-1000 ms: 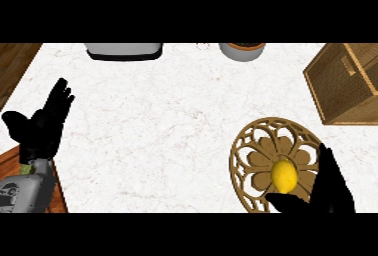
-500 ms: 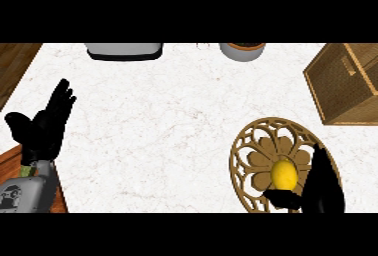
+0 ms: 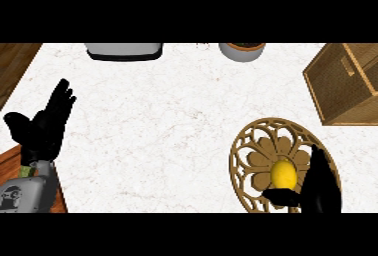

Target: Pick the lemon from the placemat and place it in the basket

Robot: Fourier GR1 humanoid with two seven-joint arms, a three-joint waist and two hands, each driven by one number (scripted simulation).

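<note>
Your right hand (image 3: 319, 185) stood at the lower right of the head view, its fingers stretched up along the right side of the lemon (image 3: 283, 172) and its thumb hooked in beneath the fruit's near end. Only the thumb was at the lemon, with a gap between the fruit and the fingers, so it was not yet gripped, and the lemon lay on the placemat (image 3: 258, 145) and was not lifted.

That placemat was a round, tan, openwork piece with a flower pattern, and the yellow lemon sat a little right of and below its middle. Part of the placemat's right rim was hidden behind your fingers.

Beyond the placemat, up at the right edge of the view, stood the basket (image 3: 347, 85), a woven brown box, well apart from the lemon and partly cut off by the view's edge.

Your left hand (image 3: 44, 127) showed at the left edge, released, fingers straight and pointing up, resting over the edge of the white marbled tabletop (image 3: 162, 115).

Along the far edge of the tabletop sat a grey boxy appliance (image 3: 124, 51) at the left and a round grey pot (image 3: 242, 51) with a brown rim nearer the middle.
</note>
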